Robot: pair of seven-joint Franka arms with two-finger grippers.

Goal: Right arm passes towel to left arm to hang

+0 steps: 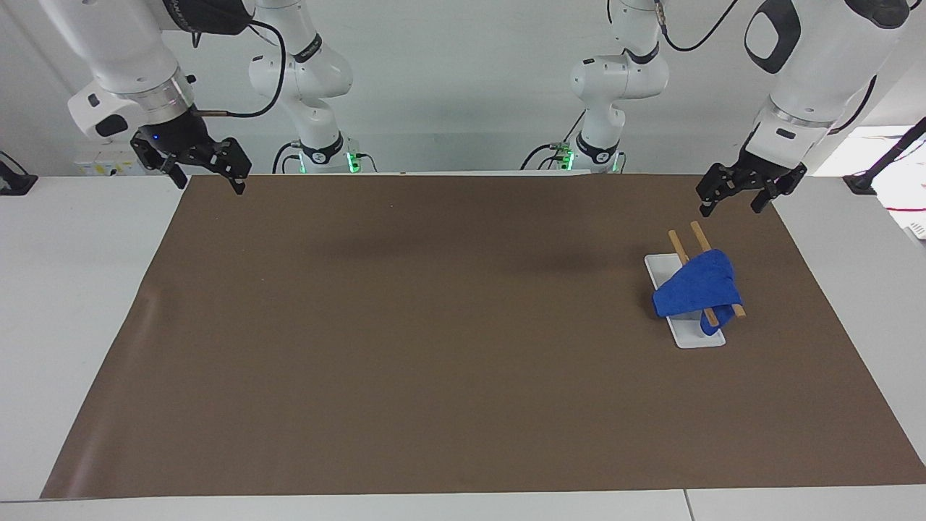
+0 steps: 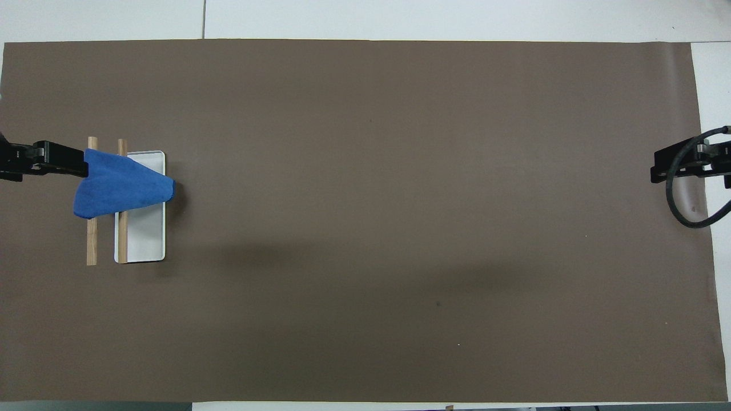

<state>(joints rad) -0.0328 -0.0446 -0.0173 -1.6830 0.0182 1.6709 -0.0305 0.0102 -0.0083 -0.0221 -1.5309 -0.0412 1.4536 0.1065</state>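
Observation:
The blue towel (image 1: 698,291) hangs draped over two wooden rods (image 1: 682,248) of a small rack with a white base (image 1: 694,336), toward the left arm's end of the table. It also shows in the overhead view (image 2: 117,185). My left gripper (image 1: 731,208) is open and empty, up in the air over the mat next to the rack, clear of the towel. In the overhead view the left gripper (image 2: 40,162) lies at the towel's edge. My right gripper (image 1: 209,186), with the blue light, is open and empty over the mat's edge at the right arm's end; it also shows in the overhead view (image 2: 691,164).
A brown mat (image 1: 434,325) covers most of the white table (image 1: 72,289). Two more white arm bases (image 1: 318,145) stand at the robots' edge. A black cable (image 2: 685,200) loops by the right gripper.

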